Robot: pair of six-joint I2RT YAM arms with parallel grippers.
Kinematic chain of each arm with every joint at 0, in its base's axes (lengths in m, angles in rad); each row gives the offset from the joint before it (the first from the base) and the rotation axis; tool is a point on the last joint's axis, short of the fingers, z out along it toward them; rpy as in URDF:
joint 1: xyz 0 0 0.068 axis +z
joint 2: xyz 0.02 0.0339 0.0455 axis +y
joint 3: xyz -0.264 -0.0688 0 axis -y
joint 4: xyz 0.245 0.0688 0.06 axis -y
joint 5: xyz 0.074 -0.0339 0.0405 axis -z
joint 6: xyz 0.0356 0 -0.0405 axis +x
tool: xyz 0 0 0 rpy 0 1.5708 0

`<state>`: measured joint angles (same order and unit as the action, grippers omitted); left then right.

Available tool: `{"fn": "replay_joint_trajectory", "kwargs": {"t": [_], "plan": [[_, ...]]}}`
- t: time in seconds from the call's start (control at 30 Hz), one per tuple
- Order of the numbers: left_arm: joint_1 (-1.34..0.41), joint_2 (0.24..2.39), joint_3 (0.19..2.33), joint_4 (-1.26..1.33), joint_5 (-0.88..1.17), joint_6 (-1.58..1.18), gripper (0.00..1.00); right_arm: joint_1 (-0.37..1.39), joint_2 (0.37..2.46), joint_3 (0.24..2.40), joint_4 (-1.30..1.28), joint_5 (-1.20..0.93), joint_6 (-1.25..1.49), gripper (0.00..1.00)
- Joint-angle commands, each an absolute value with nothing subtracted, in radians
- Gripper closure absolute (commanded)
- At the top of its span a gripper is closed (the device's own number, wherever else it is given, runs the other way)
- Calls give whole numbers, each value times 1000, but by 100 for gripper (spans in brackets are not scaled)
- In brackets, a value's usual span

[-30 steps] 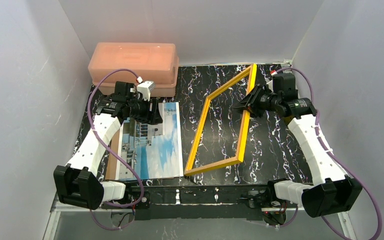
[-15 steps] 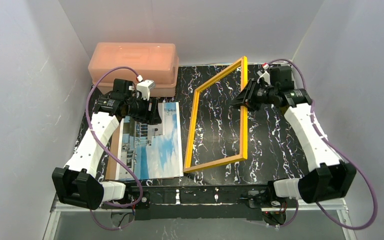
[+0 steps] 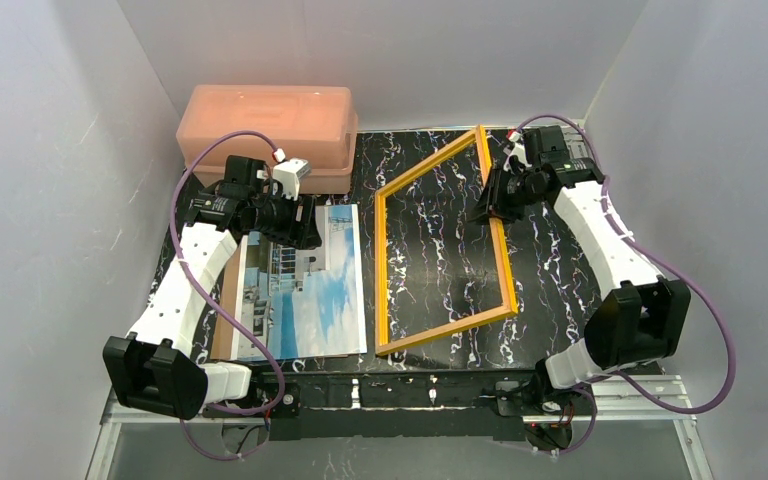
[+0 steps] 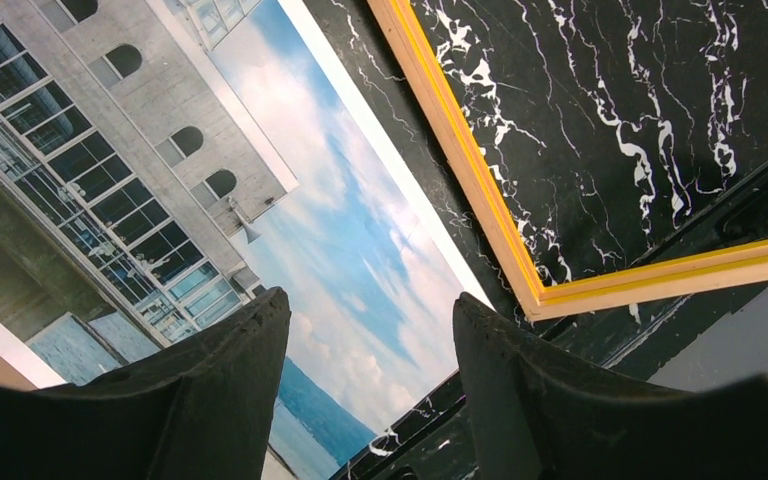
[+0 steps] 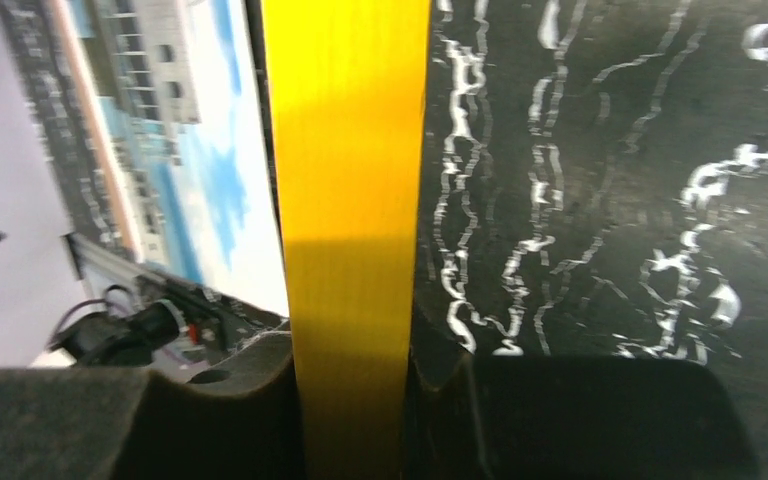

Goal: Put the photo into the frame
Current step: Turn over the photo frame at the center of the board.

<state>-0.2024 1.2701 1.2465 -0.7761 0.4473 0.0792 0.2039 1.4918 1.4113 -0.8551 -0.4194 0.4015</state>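
Overhead view of a black marbled table (image 3: 550, 260), two robot arms reaching in from the near edge. At the left, flat and face up on a brown board (image 3: 222, 335): the photo (image 3: 310, 290), blue sky and a white building. Just beside it, toward the middle: the yellow frame (image 3: 379, 270), empty and tilted, left rail and near corner seemingly down on the table, right rail raised. Clamped on that right rail toward its far end: the right gripper (image 3: 484, 208), jaws closed snugly against the yellow wood in the wrist view. Poised over the photo's far edge: the left gripper (image 3: 308, 232), jaws parted roughly halfway, nothing between them; cannot tell whether touching the paper. In the far left corner, a pink box (image 3: 265, 125), not involved. Likely handling, judged by look alone: frame light and rigid, yet thin enough to swing or twist when pinched at a single point, so better lowered gently and kept square in the grip; smooth finish possibly slippery. Photo thin, limp and easily creased, hard to lift off a flat surface; best taken by an edge or corner, or slid along, never pinched in the middle.
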Motion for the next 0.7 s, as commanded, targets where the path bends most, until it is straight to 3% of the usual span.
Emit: {"fn": "replay_joint_trajectory", "kwargs": {"t": [0.0, 0.23, 0.67], "plan": [[-193, 1261, 1277, -815, 436, 109, 41, 202, 1514, 1420, -916, -163, 278, 79], [-190, 1265, 1271, -810, 435, 118, 41, 202, 1562, 1286, -854, -24, 258, 68], [-181, 1245, 1240, -812, 413, 136, 41, 202, 1657, 1153, -657, 180, 262, 71]]}}
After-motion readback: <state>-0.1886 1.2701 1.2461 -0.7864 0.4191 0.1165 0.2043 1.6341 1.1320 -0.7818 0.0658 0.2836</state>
